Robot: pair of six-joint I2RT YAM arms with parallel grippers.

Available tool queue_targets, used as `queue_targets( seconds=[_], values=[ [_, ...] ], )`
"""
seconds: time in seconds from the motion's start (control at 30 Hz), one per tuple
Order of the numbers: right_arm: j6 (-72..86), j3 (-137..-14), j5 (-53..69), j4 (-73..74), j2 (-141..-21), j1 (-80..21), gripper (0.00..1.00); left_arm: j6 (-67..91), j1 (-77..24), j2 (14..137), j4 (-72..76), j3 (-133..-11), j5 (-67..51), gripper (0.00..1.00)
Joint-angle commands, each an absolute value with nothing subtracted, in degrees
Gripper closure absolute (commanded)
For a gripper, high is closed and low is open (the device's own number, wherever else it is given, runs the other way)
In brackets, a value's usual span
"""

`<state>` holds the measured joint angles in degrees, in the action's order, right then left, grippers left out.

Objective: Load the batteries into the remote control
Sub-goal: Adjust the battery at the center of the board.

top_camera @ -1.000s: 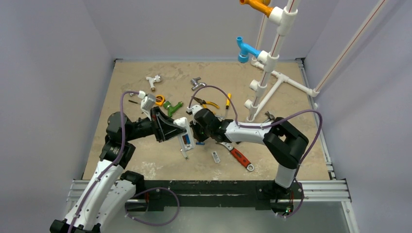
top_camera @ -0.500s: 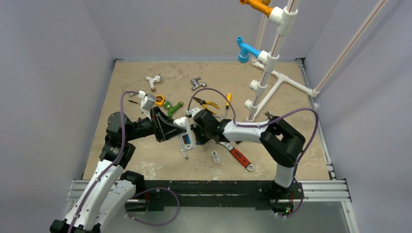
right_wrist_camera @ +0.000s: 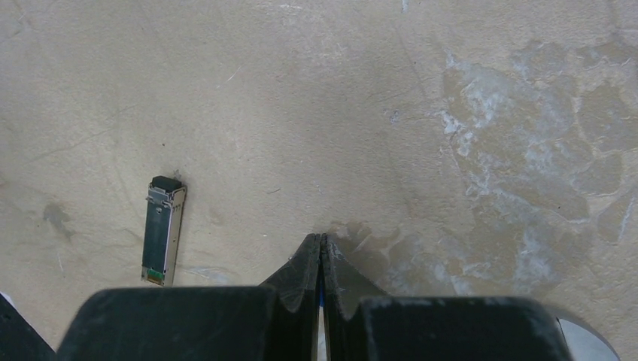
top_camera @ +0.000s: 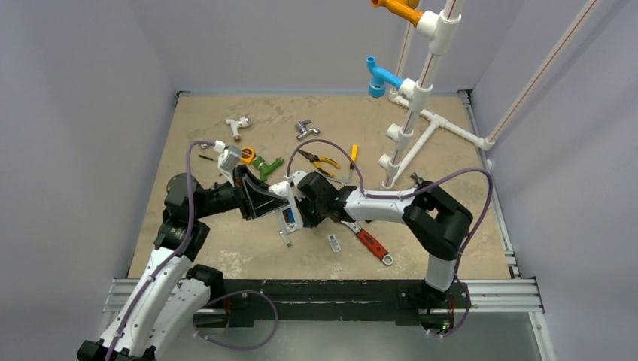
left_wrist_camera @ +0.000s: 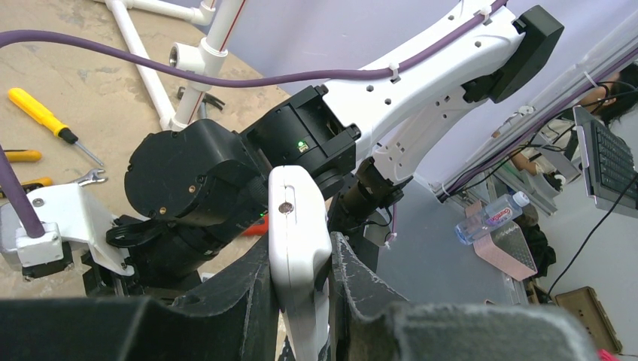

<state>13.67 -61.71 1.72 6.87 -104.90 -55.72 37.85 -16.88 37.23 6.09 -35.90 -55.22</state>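
My left gripper (top_camera: 280,204) (left_wrist_camera: 301,263) is shut on the remote control (top_camera: 287,212) (left_wrist_camera: 297,233), a white slab held edge-on above the table. In the top view its back recess faces up and blue batteries (top_camera: 288,216) show inside it. My right gripper (top_camera: 304,209) (right_wrist_camera: 321,239) is shut with something blue showing between its fingers, and it is down near the table, well below the remote. In the right wrist view its tips point down at bare table. Whether they touch the remote or the batteries cannot be told.
A small silvery metal piece (top_camera: 334,243) (right_wrist_camera: 162,229) lies near a red-handled wrench (top_camera: 370,244). Pliers (top_camera: 320,159), a yellow screwdriver (top_camera: 353,154) (left_wrist_camera: 41,113), a green part (top_camera: 268,167) and pipe fittings lie further back. A white pipe frame (top_camera: 410,128) stands at the back right.
The right arm has edged a little lower, toward the table, and its cable loop has shifted. The left arm and the remote have held still.
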Motion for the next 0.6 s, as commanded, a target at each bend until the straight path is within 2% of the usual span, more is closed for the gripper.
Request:
queue_targets(
  seconds=[0.0, 0.33, 0.57],
  values=[
    [12.1, -61.17, 2.49, 12.08, -103.1, -56.28, 1.0, 36.91, -16.69, 36.94, 7.74, -38.28, -54.71, 1.0],
    [7.76, -59.68, 10.4, 14.43, -102.49, -56.26, 1.0, 37.18, -16.69, 37.0, 8.05, -38.14, -54.75, 1.0],
    [5.95, -59.43, 11.55, 16.26, -101.9, -56.34, 1.0, 37.27, -16.68, 37.0, 8.17, -38.01, -54.74, 1.0]
  ],
)
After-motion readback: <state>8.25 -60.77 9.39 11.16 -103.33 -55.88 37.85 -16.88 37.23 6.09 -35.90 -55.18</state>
